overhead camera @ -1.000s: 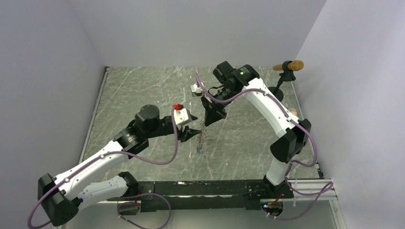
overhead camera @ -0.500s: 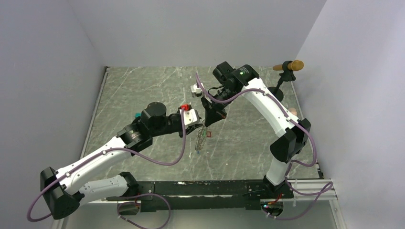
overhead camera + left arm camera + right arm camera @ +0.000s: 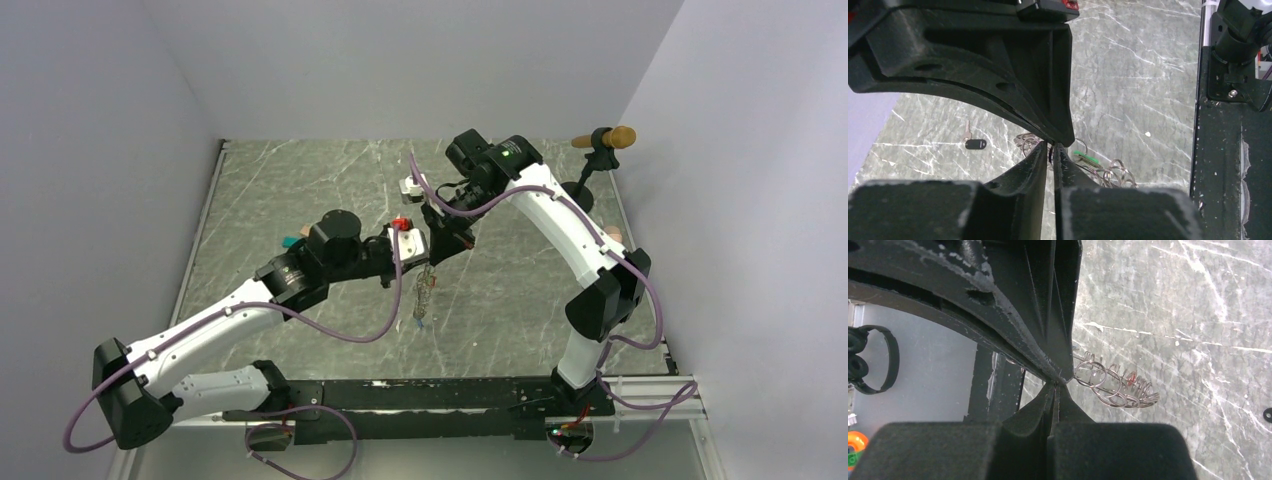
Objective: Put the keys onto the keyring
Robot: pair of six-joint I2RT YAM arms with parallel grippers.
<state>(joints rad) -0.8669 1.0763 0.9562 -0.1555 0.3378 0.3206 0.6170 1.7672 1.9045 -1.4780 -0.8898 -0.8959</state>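
- Arms in the top view: the left gripper and the right gripper meet tip to tip above the middle of the marble table. The keyring, a strand of linked silver split rings, hangs down from between them. I judge it is lifted so that both tools can work on one ring.
- At the strand's lower end sits a blue speck, likely the blue-tagged key. Whether it is threaded on or only lies beneath cannot be told. A teal block peeks out behind the left arm, well apart from the rings.
- Left wrist view: the fingers are pressed almost together, with only a sliver of gap. A thin dark bit shows at their tips, apparently the wire of a ring, so this tool seems to pinch the keyring. More rings bunch just behind the tips, with the green-tagged key among them; I cannot tell if it is on a ring. A black-headed key lies alone on the stone, well apart.
- Right wrist view: the fingers are clamped tight on the end ring, and the coils trail away with a small red piece among them. This grip probably anchors the strand while the left one works a ring.
- Containers: none shows in any view; the keys and rings are loose.
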